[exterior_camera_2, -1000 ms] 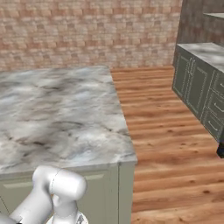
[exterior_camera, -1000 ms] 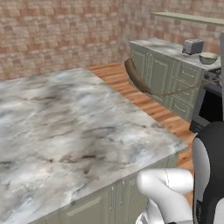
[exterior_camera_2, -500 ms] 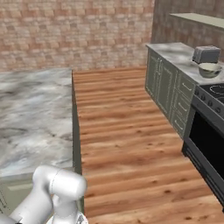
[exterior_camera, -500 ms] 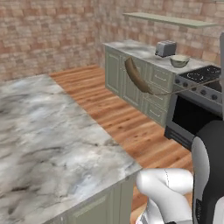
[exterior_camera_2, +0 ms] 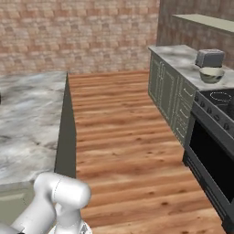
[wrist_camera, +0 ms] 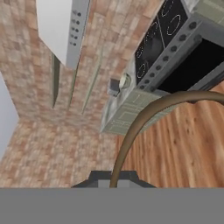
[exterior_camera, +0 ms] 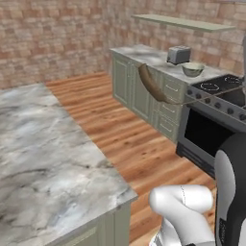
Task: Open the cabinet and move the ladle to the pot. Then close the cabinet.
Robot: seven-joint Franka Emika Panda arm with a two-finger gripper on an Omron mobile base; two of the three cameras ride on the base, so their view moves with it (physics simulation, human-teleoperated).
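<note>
The claw is closed on the ladle (wrist_camera: 131, 131), whose thin handle runs up from the fingers at the bottom of the hand view; its scoop hangs in the air before the cabinets left of the stove and touches nothing. To carry it well, keep the grip firm and the scoop clear of the bowl (exterior_camera: 192, 69) near the worktop (exterior_camera: 144, 54) end beside the stove.
</note>
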